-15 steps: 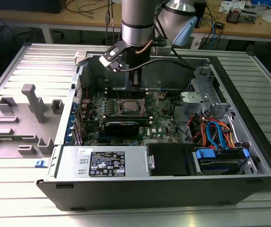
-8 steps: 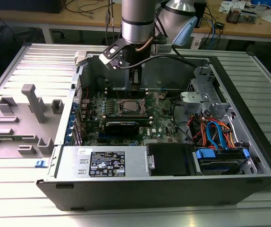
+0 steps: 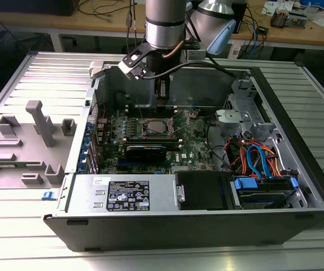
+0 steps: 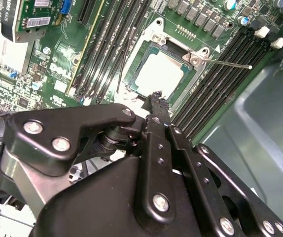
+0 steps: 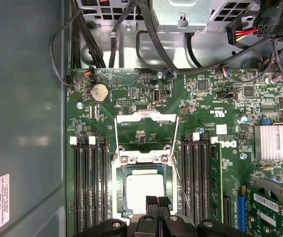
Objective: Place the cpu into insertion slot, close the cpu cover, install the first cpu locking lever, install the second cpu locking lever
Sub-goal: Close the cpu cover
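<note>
You had the pincer (image 5: 157, 200) w/ its two fingertips pressed together & nothing between them, hanging just above one edge of the insertion slot (image 5: 123, 192). Closed tips make a slim probe, so I'd judge it was set for pushing a thin part, not gripping one. The cpu (image 5: 141, 185) lay flat inside the slot's frame, a pale grey square w/ a green border round it. It looked seated, so step 1 reads as done, tho I can't confirm it was fully home. The cpu cover (image 5: 146, 117) was tipped up at the slot's far edge from the pincer, w/ the green board (image 5: 215, 98) visible thru its cut-out. Not closed yet; prob. up so the chip had a clear drop. One locking lever (image 4: 228, 63), a thin wire rod, angled out from a slot corner across the memory slots, unlatched, which fits, as it can't clamp anything until the cover is down. In the exterior view the PC case (image 3: 297, 101) lay on its side on the ribbed tabletop (image 3: 15, 237), open face up, so the board faced the vertical arm & you got straight top-down access.
</note>
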`<control>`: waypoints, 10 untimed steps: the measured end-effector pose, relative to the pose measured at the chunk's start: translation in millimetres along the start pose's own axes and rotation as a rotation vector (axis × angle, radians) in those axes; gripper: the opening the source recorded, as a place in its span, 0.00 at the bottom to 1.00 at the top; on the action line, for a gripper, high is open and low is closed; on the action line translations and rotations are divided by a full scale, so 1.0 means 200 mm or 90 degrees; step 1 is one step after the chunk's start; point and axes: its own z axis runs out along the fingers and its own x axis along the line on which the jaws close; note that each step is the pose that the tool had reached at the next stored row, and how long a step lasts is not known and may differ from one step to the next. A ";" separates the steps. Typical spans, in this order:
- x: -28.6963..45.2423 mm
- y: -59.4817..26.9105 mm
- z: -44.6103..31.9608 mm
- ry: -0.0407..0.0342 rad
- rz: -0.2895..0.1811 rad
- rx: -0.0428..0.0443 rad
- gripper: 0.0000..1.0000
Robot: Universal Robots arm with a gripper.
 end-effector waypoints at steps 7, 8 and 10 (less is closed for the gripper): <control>-0.003 0.001 -0.042 -0.0016 0.000 0.0000 0.11; -0.003 0.001 -0.045 -0.0017 0.000 -0.0001 0.11; -0.004 0.001 -0.046 -0.0028 0.000 -0.0001 0.11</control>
